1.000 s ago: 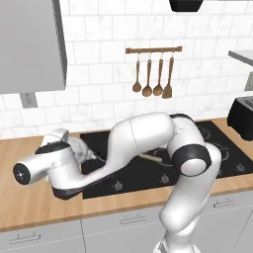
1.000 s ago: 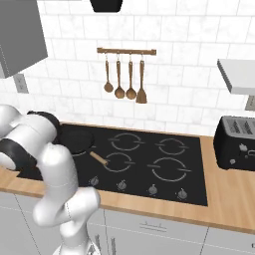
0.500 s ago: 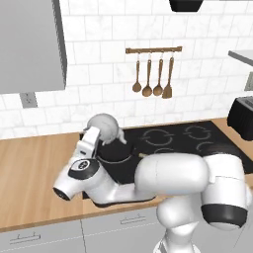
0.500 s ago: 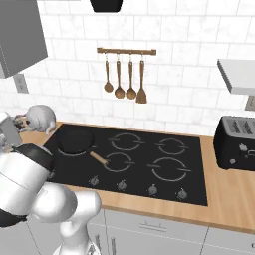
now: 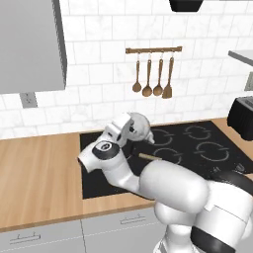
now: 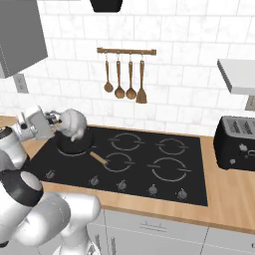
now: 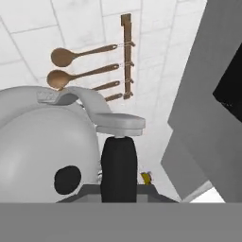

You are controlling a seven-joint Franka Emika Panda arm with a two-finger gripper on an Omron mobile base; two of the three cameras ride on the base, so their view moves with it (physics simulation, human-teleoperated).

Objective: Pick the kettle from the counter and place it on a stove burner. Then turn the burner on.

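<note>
Gripper [image 6: 56,121]: at the left end of the cooktop, jaws drawn in narrow and clamped on the kettle's handle; in the hand view one dark fingertip [image 7: 118,168] stands against the grey handle.

Kettle [image 6: 72,123]: shiny silver, squat, held in the air and tilted, above the frying pan at the rear-left of the cooktop, clear of the counter. In the left base view the kettle [image 5: 136,127] shows just beyond the hand. In the hand view its rounded body [image 7: 42,151] takes up the lower left.

Frying pan [image 6: 74,145]: black, on the rear-left burner, wooden handle pointing toward the front-centre of the cooktop.

Stove burner [image 6: 170,169]: front-right ring, thin grey swirl lines, unlit and bare; the other rings likewise dark.

Cooktop [image 6: 197,186]: black glass, a row of small knobs along its front edge.

Counter [image 5: 39,173]: light brown wood, either side of the cooktop.

Toaster [image 6: 237,142]: dark, on the counter right of the cooktop.

Utensil rail [image 6: 126,51]: on the white tiled wall, four wooden utensils hanging.
</note>
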